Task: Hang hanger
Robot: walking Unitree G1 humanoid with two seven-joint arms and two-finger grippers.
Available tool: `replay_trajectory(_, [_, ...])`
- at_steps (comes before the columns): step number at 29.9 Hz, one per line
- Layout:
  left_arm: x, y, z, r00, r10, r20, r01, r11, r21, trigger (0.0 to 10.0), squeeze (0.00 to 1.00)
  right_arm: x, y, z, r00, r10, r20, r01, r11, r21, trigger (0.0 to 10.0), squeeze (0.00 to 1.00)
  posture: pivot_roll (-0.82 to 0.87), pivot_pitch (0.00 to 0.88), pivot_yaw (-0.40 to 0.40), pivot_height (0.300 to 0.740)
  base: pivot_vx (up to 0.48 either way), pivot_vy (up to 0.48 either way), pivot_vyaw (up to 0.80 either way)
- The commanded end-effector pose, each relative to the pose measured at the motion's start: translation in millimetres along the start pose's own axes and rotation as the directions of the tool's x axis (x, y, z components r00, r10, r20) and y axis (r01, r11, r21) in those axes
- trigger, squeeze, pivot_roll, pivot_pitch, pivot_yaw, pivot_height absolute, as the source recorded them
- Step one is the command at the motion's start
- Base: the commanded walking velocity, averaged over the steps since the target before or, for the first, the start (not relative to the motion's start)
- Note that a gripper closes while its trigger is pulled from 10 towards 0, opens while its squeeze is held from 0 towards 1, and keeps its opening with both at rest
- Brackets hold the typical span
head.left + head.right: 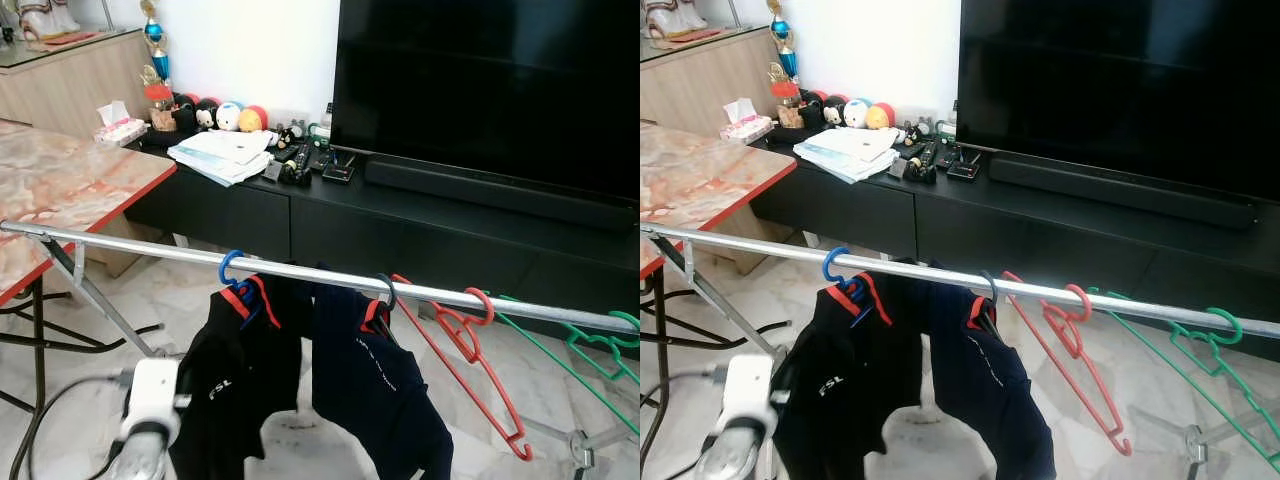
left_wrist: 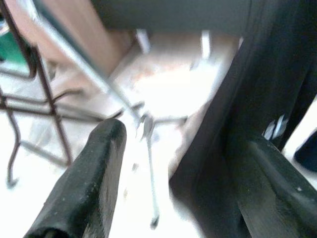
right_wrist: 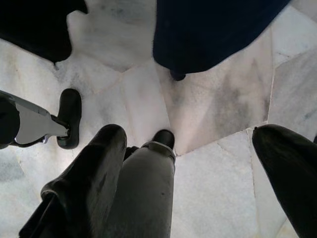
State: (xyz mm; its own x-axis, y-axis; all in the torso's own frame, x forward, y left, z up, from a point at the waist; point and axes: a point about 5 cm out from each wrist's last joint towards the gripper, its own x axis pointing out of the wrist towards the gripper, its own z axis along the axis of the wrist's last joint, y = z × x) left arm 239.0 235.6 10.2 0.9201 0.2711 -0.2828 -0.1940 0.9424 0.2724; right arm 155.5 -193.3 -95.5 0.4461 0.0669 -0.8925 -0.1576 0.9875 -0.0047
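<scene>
A silver rail (image 1: 150, 249) crosses the view at chest height. On it hang a blue hanger (image 1: 231, 268) carrying a black shirt (image 1: 235, 390) with a red collar and a dark hanger (image 1: 386, 291) carrying a navy shirt (image 1: 375, 390). An empty red hanger (image 1: 468, 335) and an empty green hanger (image 1: 590, 348) hang further right. My left arm (image 1: 150, 405) is low, just left of the black shirt. My left gripper (image 2: 183, 168) is open, with the black shirt beside one finger (image 2: 277, 183). My right gripper (image 3: 198, 173) hangs open over the marble floor (image 3: 223, 124).
A marble table (image 1: 60, 185) with a red edge stands at the left. Behind the rail are a black TV console (image 1: 330, 215), a large TV (image 1: 480, 80), papers (image 1: 220, 155) and plush toys (image 1: 225, 115). The rack's slanted leg (image 1: 95, 300) and a cable (image 1: 60, 400) are below.
</scene>
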Motion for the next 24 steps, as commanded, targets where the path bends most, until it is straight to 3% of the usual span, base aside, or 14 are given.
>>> replay_trajectory(1, [-3.3, 5.2, -20, 0.995, -0.010, -0.096, 0.016, 0.997, 0.070, 10.0, 0.00, 0.1, 0.8, 0, 1.000, -0.006, 0.008, 0.006, 1.000, 0.018, 10.0, 0.00, 0.04, 0.002, 0.008, 0.740, 0.000, 0.000, 0.00])
replay_trajectory(4, [-12.4, 10.4, -54, 0.964, -0.064, -0.257, 0.107, 0.982, 0.155, 10.0, 0.00, 0.3, 1.0, 1, 1.000, -0.009, 0.011, 0.009, 1.000, 0.023, 10.0, 0.00, 0.04, 0.010, 0.004, 0.740, 0.000, 0.000, 0.00])
replay_trajectory(6, [-14.2, 10.3, -60, 0.955, -0.072, -0.287, 0.121, 0.980, 0.159, 10.0, 0.00, 0.4, 1.0, 1, 1.000, -0.010, 0.012, 0.009, 1.000, 0.024, 10.0, 0.00, 0.04, 0.010, 0.002, 0.740, 0.000, 0.000, 0.00])
replay_trajectory(7, [-18.8, 4.6, -73, 0.924, -0.106, -0.369, 0.167, 0.976, 0.137, 10.0, 0.00, 0.4, 0.5, 2, 1.000, -0.016, 0.012, 0.016, 0.999, 0.036, 10.0, 0.00, 0.05, 0.012, 0.000, 0.740, 0.000, 0.000, 0.00])
replay_trajectory(11, [-24.0, -4.0, -83, 0.888, -0.148, -0.435, 0.220, 0.968, 0.119, 10.0, 0.00, 0.4, 0.4, 1, 1.000, -0.024, 0.014, 0.023, 0.997, 0.069, 10.0, 0.00, 0.04, 0.013, 0.000, 0.740, 0.000, 0.000, 0.00])
replay_trajectory(13, [-33.4, -17.5, -97, 0.832, -0.194, -0.519, 0.262, 0.963, 0.060, 10.0, 0.00, 0.6, 0.9, 0, 0.999, -0.039, 0.006, 0.038, 0.990, 0.134, 10.0, 0.00, 0.02, 0.017, 0.000, 0.740, 0.000, 0.000, 0.00])
replay_trajectory(18, [-36.3, -29.1, -100, 0.814, -0.206, -0.543, 0.240, 0.971, -0.008, 10.0, 0.00, 0.5, 0.5, -2, 0.997, -0.078, 0.014, 0.073, 0.970, 0.230, 10.0, 0.00, 0.02, 0.024, -0.002, 0.740, 0.000, 0.000, 0.00])
replay_trajectory(24, [-36.2, -38.4, -99, 0.803, -0.220, -0.554, 0.238, 0.970, -0.040, 10.0, 0.00, 0.6, 0.1, -2, 0.996, -0.087, 0.004, 0.084, 0.972, 0.219, 10.0, 0.00, 0.01, 0.028, 0.002, 0.740, 0.000, 0.000, 0.00])
